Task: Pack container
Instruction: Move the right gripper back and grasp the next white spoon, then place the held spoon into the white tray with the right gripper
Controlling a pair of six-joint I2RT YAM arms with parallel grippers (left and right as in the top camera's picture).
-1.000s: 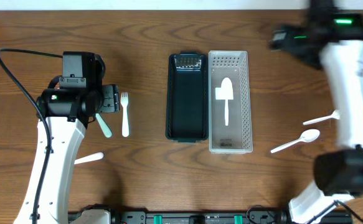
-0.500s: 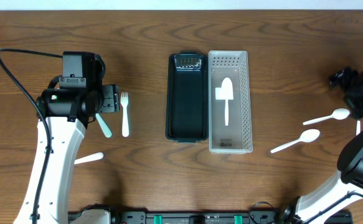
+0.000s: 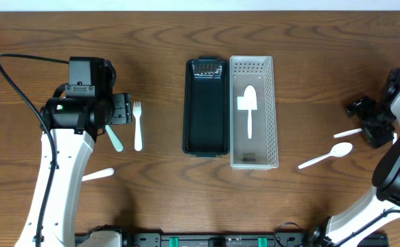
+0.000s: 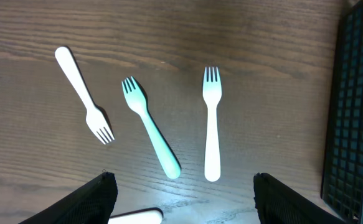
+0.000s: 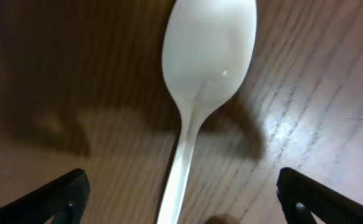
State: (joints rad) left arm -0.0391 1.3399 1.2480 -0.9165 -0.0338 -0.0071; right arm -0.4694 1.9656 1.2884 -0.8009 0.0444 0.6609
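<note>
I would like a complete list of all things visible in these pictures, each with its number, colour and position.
dark rectangular plastic container: one, black, middle of the table
perforated plastic tray: one, white, directly beside the container on its right
plastic spoon: one, white, lying in the tray
white plastic forks: two, left of the container
mint green plastic fork: one, between the white forks
plastic utensil handle: one, white, below the forks; its kind cannot be told
plastic spoons: two, white, right side
wooden table: one, brown
left gripper: open, over the forks
right gripper: open, over one spoon
</note>
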